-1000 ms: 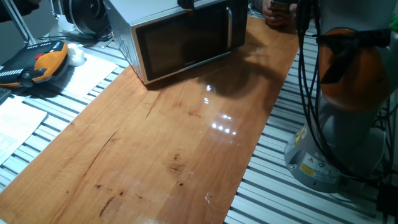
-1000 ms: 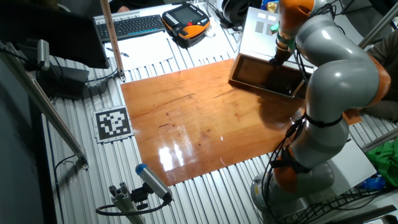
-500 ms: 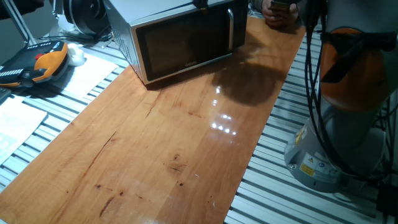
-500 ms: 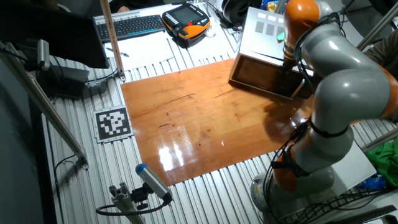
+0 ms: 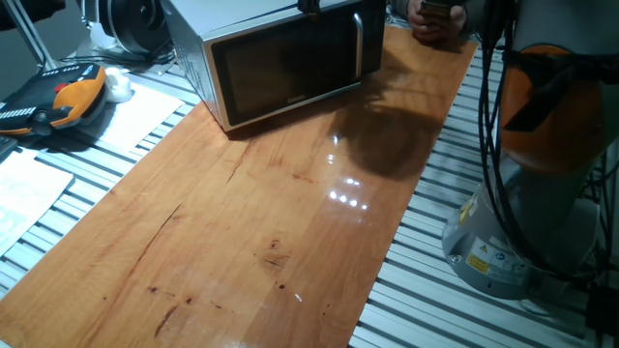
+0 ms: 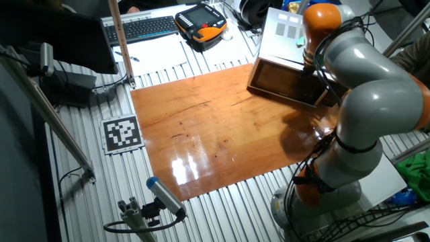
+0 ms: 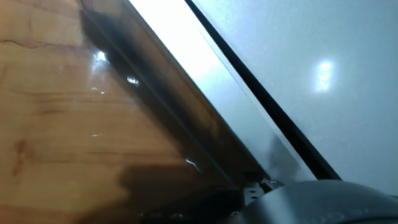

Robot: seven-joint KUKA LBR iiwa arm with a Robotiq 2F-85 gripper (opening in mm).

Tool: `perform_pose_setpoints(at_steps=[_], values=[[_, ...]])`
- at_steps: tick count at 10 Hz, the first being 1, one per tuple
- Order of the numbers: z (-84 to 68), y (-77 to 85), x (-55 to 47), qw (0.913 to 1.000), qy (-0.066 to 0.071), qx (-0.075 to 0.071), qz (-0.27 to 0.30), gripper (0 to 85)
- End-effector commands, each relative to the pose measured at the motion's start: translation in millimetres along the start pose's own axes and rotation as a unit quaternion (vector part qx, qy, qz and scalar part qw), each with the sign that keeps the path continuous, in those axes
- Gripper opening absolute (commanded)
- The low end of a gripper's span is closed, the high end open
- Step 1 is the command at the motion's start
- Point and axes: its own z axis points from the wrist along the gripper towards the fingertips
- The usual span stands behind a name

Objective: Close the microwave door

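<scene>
The silver-grey microwave [image 5: 242, 19] stands at the far end of the wooden table [image 5: 271, 222]. The microwave door [image 5: 285, 63], dark glass with a vertical silver handle [image 5: 358, 41], stands slightly ajar from the front. My gripper [image 5: 309, 5] shows only as a dark tip at the door's top edge, cut off by the frame. In the other fixed view the arm hides the gripper above the door [image 6: 282, 81]. The hand view looks down along the microwave top [image 7: 323, 74] and the door's upper edge [image 7: 186, 124]. No fingers show there.
An orange teach pendant [image 5: 68, 97] and papers [image 5: 29, 193] lie left of the table. A person's hand [image 5: 435, 17] is behind the microwave on the right. The robot base [image 5: 522, 222] stands at the table's right side. A keyboard [image 6: 141, 27] and a marker tag [image 6: 122, 133] are nearby.
The arm has swung to the right along the microwave's top front edge. The door looks unchanged.
</scene>
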Motion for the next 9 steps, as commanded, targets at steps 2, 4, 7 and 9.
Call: perform_pose_setpoints(at_steps=[2, 4, 7, 9], values=[[-0.1, 0.0, 0.2, 0.9999, 0.005, -0.012, -0.001, 0.0], [-0.1, 0.0, 0.2, 0.9976, 0.026, -0.061, 0.021, 0.0], [-0.1, 0.0, 0.2, 0.9965, 0.030, -0.057, 0.053, 0.0], [-0.1, 0.0, 0.2, 0.9976, 0.025, -0.045, 0.046, 0.0]])
